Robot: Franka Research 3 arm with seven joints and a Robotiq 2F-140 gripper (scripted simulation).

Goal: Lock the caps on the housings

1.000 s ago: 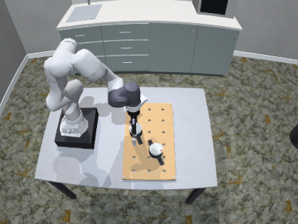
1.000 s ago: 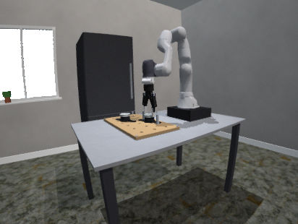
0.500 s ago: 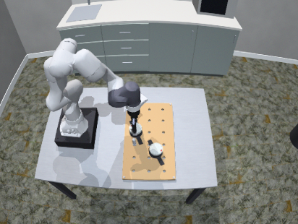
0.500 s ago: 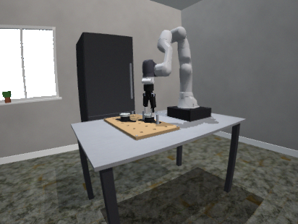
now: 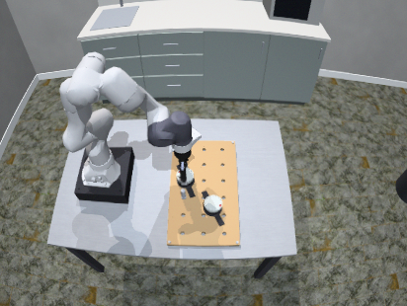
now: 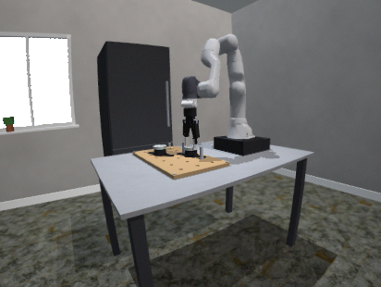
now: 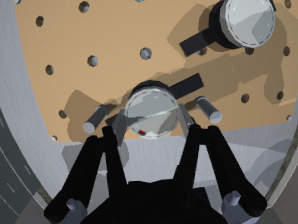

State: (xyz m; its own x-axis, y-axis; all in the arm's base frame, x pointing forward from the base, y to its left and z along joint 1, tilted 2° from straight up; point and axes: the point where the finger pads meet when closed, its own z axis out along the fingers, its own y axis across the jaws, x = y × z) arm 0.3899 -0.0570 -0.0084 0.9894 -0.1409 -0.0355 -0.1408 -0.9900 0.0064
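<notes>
Two dark housings with round white caps stand upright on a tan pegboard [image 5: 204, 192]. My gripper [image 7: 152, 114] points straight down over the near housing and is shut on its cap [image 7: 150, 115], which carries a red mark at its lower left edge. In the top view the gripper [image 5: 184, 179] hides most of this housing; in the exterior view it stands over the housing. The other housing, with its cap [image 7: 248, 18] [image 5: 212, 203] and a red mark at the top, stands free on the board; it also shows in the exterior view [image 6: 160, 149].
A small grey peg [image 5: 183, 192] stands on the board just beside the gripped housing. The arm's black base [image 5: 105, 174] sits at the table's left. The pegboard has rows of holes. A counter with drawers [image 5: 198, 54] is behind the table.
</notes>
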